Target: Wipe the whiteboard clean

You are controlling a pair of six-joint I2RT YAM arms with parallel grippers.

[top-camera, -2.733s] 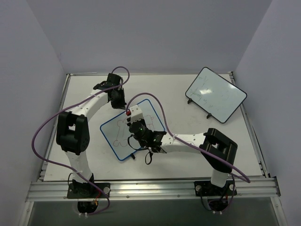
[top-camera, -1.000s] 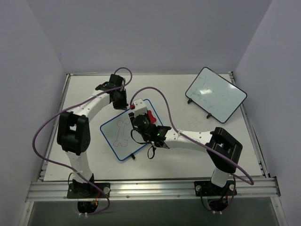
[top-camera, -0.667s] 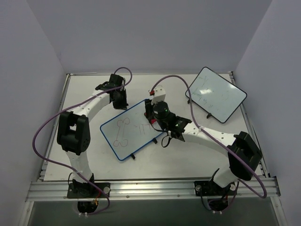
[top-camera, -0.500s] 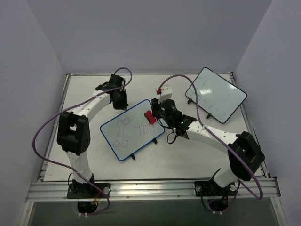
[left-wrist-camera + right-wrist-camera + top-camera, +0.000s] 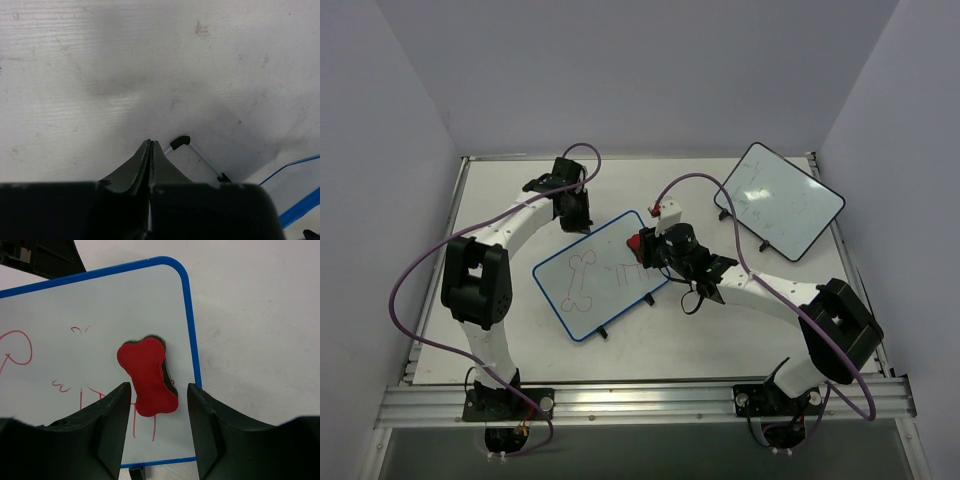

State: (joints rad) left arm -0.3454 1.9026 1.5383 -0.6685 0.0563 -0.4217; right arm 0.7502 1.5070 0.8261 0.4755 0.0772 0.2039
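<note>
A: From the top, the whiteboard (image 5: 610, 297) lies mid-table with red drawings (image 5: 582, 282). And the grippers?

B: The wrist views tell. The right gripper (image 5: 157, 392) is partly open and empty over the eraser (image 5: 147, 376) on the board's edge. The left gripper (image 5: 150, 145) is closed on nothing, beside 1 foot (image 5: 179, 143).

1. Two whiteboards stand on the white tabletop (image 5: 720, 340). One is a rounded white board with a blue frame (image 5: 612, 296). The other is a black-framed white board (image 5: 780, 200), well apart to the first one's far right.
2. One red bone-shaped eraser (image 5: 147, 376) lies on the blue-framed board, near its right edge.
3. One red bone outline (image 5: 582, 280) is drawn on that board's left part.
4. There are two white-and-black robot arms: the left arm (image 5: 510, 235) to the board's left and the right arm (image 5: 760, 285) to its right.
5. There are two grippers: the left gripper (image 5: 150, 145) just beyond the board's far edge and the right gripper (image 5: 159, 387) over the eraser.
6. Two purple cables (image 5: 420, 290), one along each arm.
</note>
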